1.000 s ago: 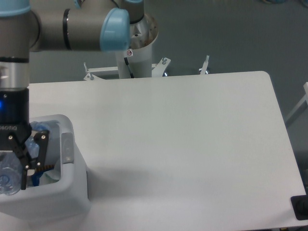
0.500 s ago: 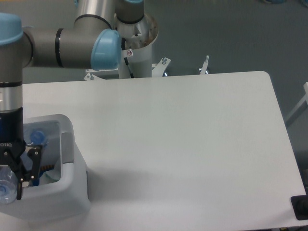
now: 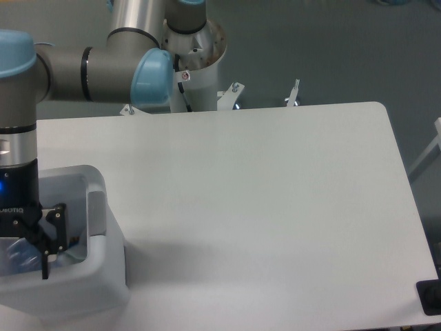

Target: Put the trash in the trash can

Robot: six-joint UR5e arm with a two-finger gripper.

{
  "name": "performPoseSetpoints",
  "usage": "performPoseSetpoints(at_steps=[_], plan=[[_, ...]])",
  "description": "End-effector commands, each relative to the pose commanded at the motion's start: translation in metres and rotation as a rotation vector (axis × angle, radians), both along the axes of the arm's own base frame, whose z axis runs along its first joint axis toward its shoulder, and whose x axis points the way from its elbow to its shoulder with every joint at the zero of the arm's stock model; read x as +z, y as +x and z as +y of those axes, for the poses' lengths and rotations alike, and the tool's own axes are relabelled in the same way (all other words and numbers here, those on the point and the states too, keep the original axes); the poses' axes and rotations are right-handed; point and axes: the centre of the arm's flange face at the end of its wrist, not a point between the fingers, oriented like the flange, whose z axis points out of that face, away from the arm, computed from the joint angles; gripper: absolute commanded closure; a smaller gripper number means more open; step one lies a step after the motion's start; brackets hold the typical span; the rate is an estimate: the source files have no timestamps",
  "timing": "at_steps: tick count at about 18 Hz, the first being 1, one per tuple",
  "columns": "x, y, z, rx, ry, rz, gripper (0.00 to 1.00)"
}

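The white trash can (image 3: 96, 276) stands at the table's front left corner, with its grey tab (image 3: 96, 212) facing right. My gripper (image 3: 41, 258) reaches down inside it, its dark fingers (image 3: 47, 238) wide apart. The clear crushed bottle (image 3: 15, 256) shows as a bluish translucent shape at the fingers' left side, low in the trash can, and the gripper is open, no longer holding it. Its cap is hidden behind the gripper. I cannot make out the crumpled wrapper in this view.
The arm's grey links and blue joint caps (image 3: 148, 72) span the back left above the table (image 3: 262, 200). The robot's white base column (image 3: 196, 79) stands behind the table's far edge. A black object (image 3: 431, 296) sits beyond the front right corner.
The gripper has sunk deeper into the trash can with the bottle and shifted slightly right. The blue cap seen earlier is hidden now.
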Motion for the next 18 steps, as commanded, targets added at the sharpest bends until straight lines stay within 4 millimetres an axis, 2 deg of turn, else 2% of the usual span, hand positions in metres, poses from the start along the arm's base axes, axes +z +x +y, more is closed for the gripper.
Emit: performPoseSetpoints(at_steps=[1,4,7,8,10,14,18], plan=[[0.002,-0.009,-0.003,0.025,-0.004,0.014,0.00],[0.019,-0.057,-0.027,0.143,-0.012,0.090,0.00],[0.023,-0.100,-0.043,0.175,-0.037,0.141,0.00],[0.024,-0.123,-0.052,0.195,-0.058,0.173,0.00],[0.025,-0.154,-0.067,0.240,-0.096,0.224,0.00],[0.028,-0.186,-0.087,0.246,-0.192,0.341,0.00],[0.035,-0.205,-0.116,0.163,-0.340,0.376,0.00]])
